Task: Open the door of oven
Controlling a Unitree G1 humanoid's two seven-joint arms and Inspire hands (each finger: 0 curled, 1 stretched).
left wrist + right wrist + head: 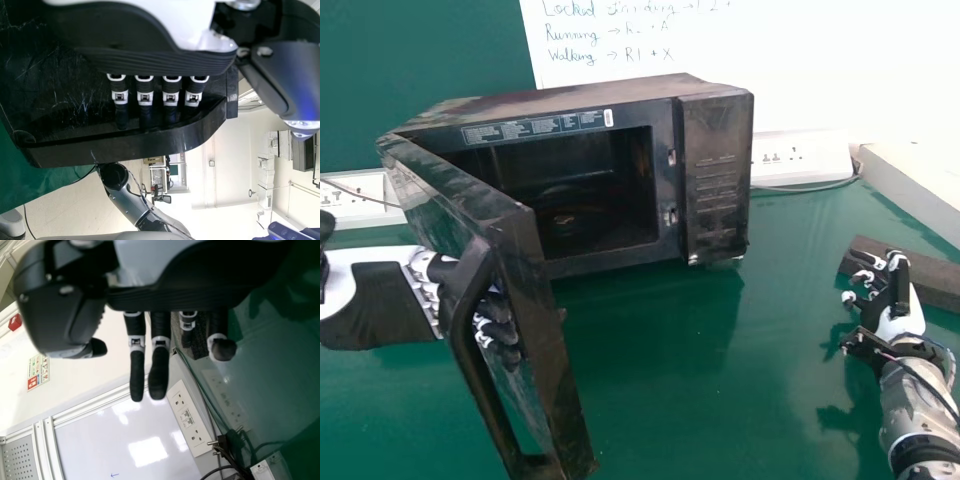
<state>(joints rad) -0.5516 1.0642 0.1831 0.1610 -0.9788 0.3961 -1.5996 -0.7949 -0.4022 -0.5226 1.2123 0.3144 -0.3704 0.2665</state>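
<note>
Handle (150,147) could slip off your left hand (150,61), its fingers fairly straight behind it rather than clenched, should you pull unevenly on the oven door (552,345), standing open toward the desk's (670,375) near edge.

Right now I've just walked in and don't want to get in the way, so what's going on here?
The robot has its left hand at the handle of the oven door, fingers in the gap behind it. The door stands well open, showing the inside of the oven. The right hand is idle, off to the right.
</note>
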